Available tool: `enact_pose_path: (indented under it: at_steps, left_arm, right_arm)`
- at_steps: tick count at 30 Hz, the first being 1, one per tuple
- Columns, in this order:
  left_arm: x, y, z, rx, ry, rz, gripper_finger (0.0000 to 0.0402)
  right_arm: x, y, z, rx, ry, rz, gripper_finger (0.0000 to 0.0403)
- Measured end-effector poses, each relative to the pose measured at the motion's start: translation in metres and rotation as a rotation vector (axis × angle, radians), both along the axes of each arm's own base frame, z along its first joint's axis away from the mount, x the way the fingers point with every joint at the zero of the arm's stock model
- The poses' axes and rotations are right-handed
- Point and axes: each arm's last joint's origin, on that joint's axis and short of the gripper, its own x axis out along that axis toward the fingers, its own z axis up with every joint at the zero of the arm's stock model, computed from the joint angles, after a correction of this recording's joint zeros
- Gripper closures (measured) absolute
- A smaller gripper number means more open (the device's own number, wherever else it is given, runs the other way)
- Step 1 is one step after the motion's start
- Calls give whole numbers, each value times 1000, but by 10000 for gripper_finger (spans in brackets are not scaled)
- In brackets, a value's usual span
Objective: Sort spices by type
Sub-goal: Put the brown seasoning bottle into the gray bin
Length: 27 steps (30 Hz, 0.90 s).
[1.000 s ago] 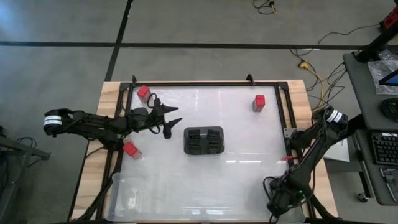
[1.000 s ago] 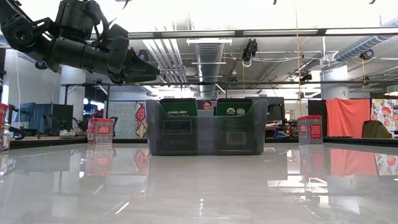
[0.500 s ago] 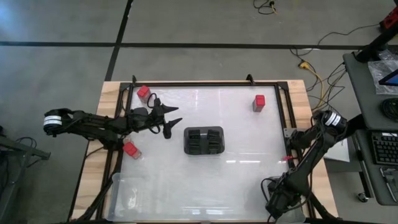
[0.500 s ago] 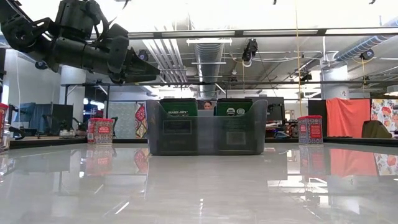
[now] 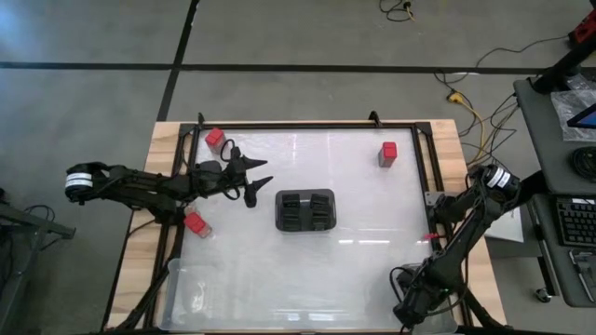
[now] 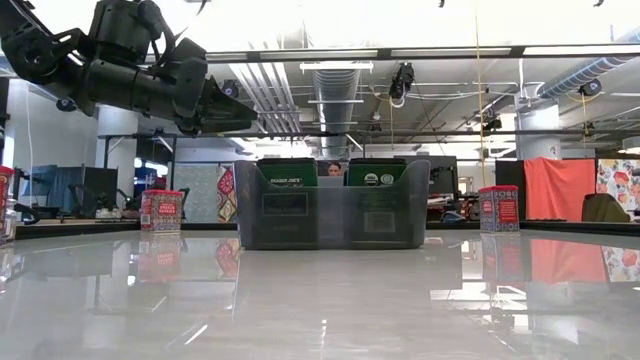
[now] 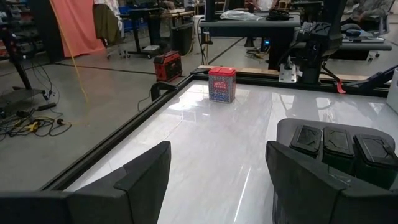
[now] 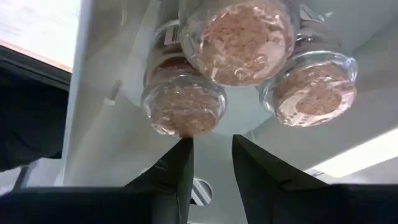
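Right wrist view alone shows three jars – right gripper narrowly parted, empty. Left gripper – wide apart, empty, open table ahead.

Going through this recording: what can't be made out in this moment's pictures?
- Right gripper: hidden under its own arm in the high view, and absent from the low view.
- Jars: the right wrist view shows mostly their round ends. One is cut off by the picture edge, and whether the jaws touch any is unclear.
- Red box: cut off by the low view's edge.
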Motion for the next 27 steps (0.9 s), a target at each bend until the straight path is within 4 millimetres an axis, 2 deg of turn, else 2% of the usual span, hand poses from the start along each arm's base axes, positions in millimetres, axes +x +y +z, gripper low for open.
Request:
enact_pose_path:
  at_steps: [11,18,27]
  left_arm:
    - [0,0,0,0,0,0,154]
    - [0,0,0,0,0,0,154]
    - [0,0,3,6,-29,0,154]
  right_arm:
    - [2,2,6,47,-36,-13,284]
    - [3,1,8,29,-76,-24,293]
    - [-4,-10,41,89,-94,-163,289]
